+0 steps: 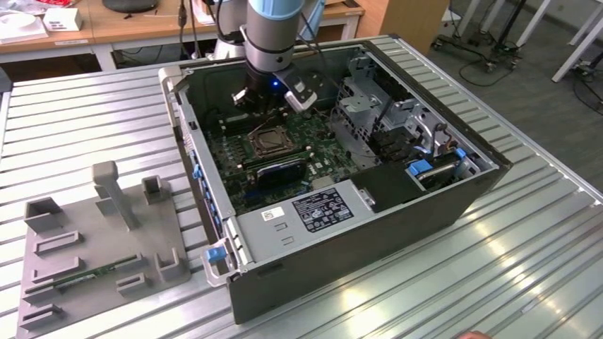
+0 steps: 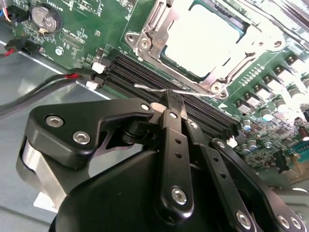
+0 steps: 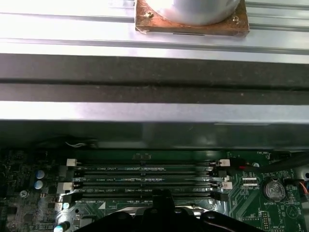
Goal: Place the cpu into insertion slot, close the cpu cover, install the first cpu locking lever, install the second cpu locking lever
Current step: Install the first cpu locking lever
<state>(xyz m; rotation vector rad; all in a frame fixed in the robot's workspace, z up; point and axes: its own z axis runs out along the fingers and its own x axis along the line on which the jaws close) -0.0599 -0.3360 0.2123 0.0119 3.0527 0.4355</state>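
The cpu [image 2: 203, 34] lies pale and silvery in the insertion slot [image 1: 268, 143] on the green motherboard. The silvery cpu cover [image 2: 161, 26] lies flat around it. A thin wire locking lever [image 2: 147, 87] runs along the socket's edge over the black memory slots. My gripper [image 2: 171, 99] is shut, and its black fingertips meet right at this lever; whether they pinch it or only touch it is unclear. In the exterior view the gripper [image 1: 256, 102] hangs inside the open computer case, just beyond the socket. The gripper's tip [image 3: 161, 195] also shows in the first wrist view.
Long black memory slots [image 3: 145, 179] lie beside the socket, with a coin battery [image 2: 44, 17] and red and black cables [image 2: 48, 82] nearby. The case wall [image 3: 145, 72] rises close behind. A drive cage [image 1: 377, 106] and power supply [image 1: 311, 212] fill the case. A grey fixture [image 1: 94, 233] stands outside.
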